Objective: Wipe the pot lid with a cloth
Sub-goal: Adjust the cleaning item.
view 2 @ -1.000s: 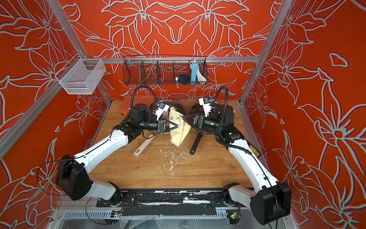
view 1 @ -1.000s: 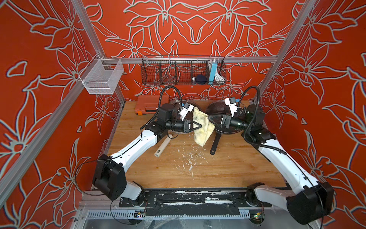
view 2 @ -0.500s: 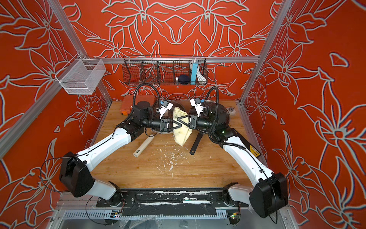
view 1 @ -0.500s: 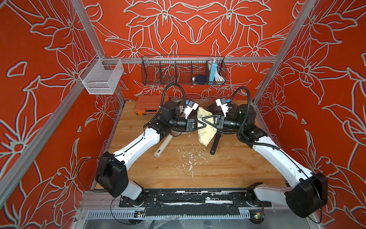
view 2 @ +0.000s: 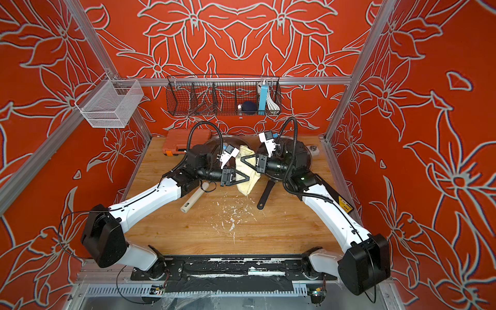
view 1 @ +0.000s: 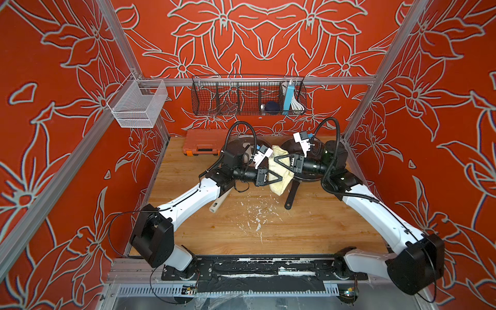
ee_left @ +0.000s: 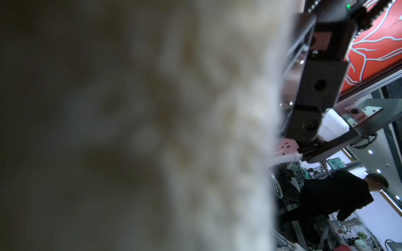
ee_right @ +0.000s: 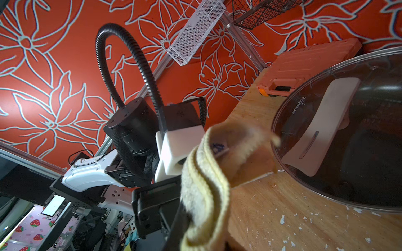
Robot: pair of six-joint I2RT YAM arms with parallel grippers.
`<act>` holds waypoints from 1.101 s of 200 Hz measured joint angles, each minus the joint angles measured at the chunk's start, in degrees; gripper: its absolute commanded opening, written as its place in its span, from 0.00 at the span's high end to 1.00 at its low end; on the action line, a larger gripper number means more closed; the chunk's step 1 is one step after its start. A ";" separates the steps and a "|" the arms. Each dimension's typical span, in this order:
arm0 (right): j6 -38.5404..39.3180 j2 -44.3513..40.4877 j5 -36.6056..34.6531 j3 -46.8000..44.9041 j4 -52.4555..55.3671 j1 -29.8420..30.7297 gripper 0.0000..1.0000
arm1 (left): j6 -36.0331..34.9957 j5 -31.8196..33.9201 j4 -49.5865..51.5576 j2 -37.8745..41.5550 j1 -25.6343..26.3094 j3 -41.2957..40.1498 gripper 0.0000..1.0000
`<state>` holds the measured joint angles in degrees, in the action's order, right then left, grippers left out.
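A cream-yellow cloth (view 1: 279,171) hangs above the table between both arms, in both top views (view 2: 245,174). My left gripper (view 1: 280,178) is shut on its lower part. My right gripper (view 1: 276,159) is shut on its upper edge from the opposite side. The blurred cloth (ee_left: 174,130) fills most of the left wrist view. The glass pot lid (ee_right: 348,134) with a white handle lies flat on the table just behind the cloth (ee_right: 206,184). In a top view the lid (view 1: 239,143) is partly hidden behind the left arm.
A black frying pan (view 1: 308,175) sits under the right arm, its handle (view 1: 291,196) pointing forward. A pale pan handle sticks out under the left arm. An orange case (view 1: 204,145) is at the back left. Wire baskets (view 1: 248,99) hang on the walls. White flecks (view 1: 257,214) dot the table.
The right gripper came over from above the pan, opened wide beside the cloth, then closed on its upper edge. The left gripper kept the cloth and shifted slightly right.
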<state>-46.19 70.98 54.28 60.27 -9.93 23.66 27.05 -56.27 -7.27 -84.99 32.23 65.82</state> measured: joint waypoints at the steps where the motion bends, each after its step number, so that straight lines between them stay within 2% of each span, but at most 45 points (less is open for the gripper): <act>1: 0.07 0.00 0.02 0.00 -0.04 0.00 0.47 | 0.02 0.00 0.02 0.00 0.00 0.00 1.00; 8: 0.07 -0.09 0.11 -0.02 -0.31 -0.04 0.41 | -0.17 0.24 0.26 0.02 0.00 0.00 1.00; 24: -0.57 -0.35 0.37 -0.35 -0.87 -0.04 0.36 | -0.70 0.83 0.90 0.02 0.00 0.11 1.00; 67: -1.33 -1.11 1.64 -2.93 -2.10 -0.04 0.36 | -1.79 1.09 2.32 0.02 0.02 2.05 1.00; 79: -1.14 -1.11 1.79 -3.17 -1.84 -0.04 0.44 | -1.92 1.11 2.32 0.04 0.02 2.54 1.00; 101: -0.85 -1.11 1.79 -3.19 -0.92 -0.07 0.65 | -2.19 1.38 2.40 0.09 0.02 2.84 1.00; 108: -0.70 -1.11 1.73 -3.19 -0.57 -0.04 0.67 | -2.23 1.68 2.54 0.17 0.02 2.84 1.00; 112: -0.70 -1.11 1.75 -3.21 -0.59 -0.07 0.67 | -2.29 1.86 2.64 0.24 0.02 2.84 1.00; 129: -0.96 -1.14 1.77 -3.19 -0.33 -0.07 0.46 | -2.51 3.26 3.43 0.55 0.00 2.84 1.00; 148: -0.79 -1.18 2.21 -3.13 0.02 -0.04 0.46 | -2.64 4.76 3.89 1.05 -0.26 2.84 1.00; 166: -1.07 -1.18 2.36 -3.13 0.09 -0.04 0.56 | -2.62 5.46 3.87 1.38 -0.59 2.84 1.00; 173: -1.14 -1.18 2.36 -3.15 0.11 -0.04 0.66 | -2.60 5.66 3.85 1.46 -0.68 2.84 1.00; 187: -1.14 -1.18 2.27 -3.21 0.04 -0.09 0.97 | -2.58 5.66 3.82 1.57 -0.72 2.84 1.00; 196: -1.31 -1.18 2.32 -3.19 -0.22 -0.15 1.00 | -2.56 5.66 4.00 1.64 -0.72 2.84 1.00; 211: -1.31 -1.18 2.12 -3.19 -0.39 -0.15 1.00 | -2.71 5.88 4.17 1.66 -0.76 2.84 0.78; 220: -1.16 -1.18 1.84 -3.19 -0.31 -0.15 1.00 | -2.54 6.25 4.59 1.79 -0.76 2.82 0.57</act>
<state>-47.35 69.80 56.12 57.08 -10.24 23.51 24.51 -50.02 -2.68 -83.20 31.46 68.64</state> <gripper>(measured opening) 0.073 0.202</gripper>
